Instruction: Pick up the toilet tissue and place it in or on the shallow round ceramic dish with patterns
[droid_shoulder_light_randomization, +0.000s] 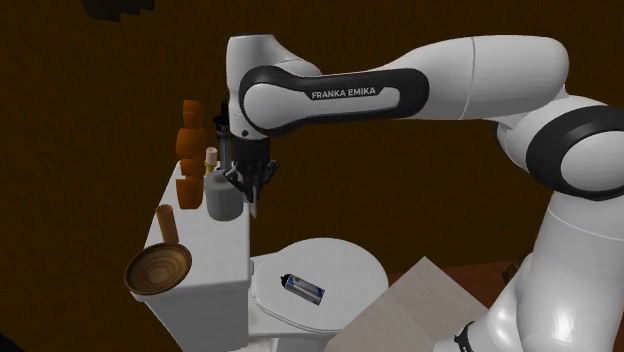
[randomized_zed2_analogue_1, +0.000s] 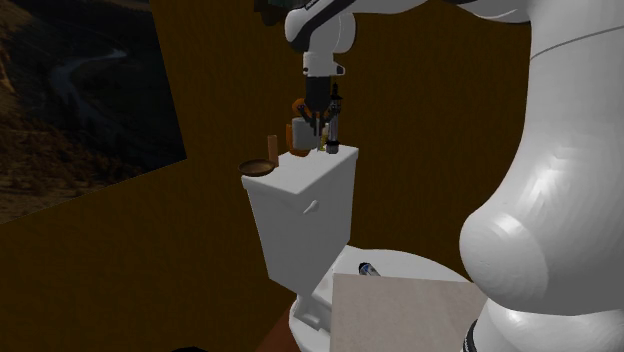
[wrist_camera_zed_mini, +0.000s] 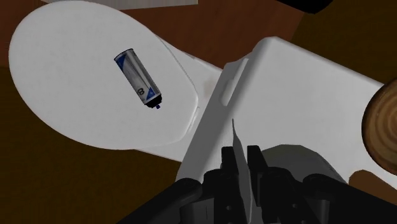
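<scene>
The toilet tissue (droid_shoulder_light_randomization: 222, 197) is a grey roll standing on the white toilet tank (droid_shoulder_light_randomization: 215, 262), with a thin flap sticking out at its side. My gripper (droid_shoulder_light_randomization: 250, 193) hangs just beside the roll, at the shoulder view's right of it. In the wrist view its fingers (wrist_camera_zed_mini: 254, 162) are shut on that thin grey flap, with the roll (wrist_camera_zed_mini: 299, 158) right next to them. The dish (droid_shoulder_light_randomization: 157, 270) is a shallow brown bowl with ring patterns at the tank's near end, also seen in the second exterior view (randomized_zed2_analogue_1: 260, 167) and the wrist view (wrist_camera_zed_mini: 382, 124).
Orange stacked pieces (droid_shoulder_light_randomization: 190, 140), a small bottle (droid_shoulder_light_randomization: 211, 157), a tall dark-and-silver object and an orange cylinder (droid_shoulder_light_randomization: 166, 222) crowd the tank top around the roll. A blue-and-white can (droid_shoulder_light_randomization: 303, 289) lies on the toilet lid (droid_shoulder_light_randomization: 345, 265). A beige board (droid_shoulder_light_randomization: 420, 300) is near the stand.
</scene>
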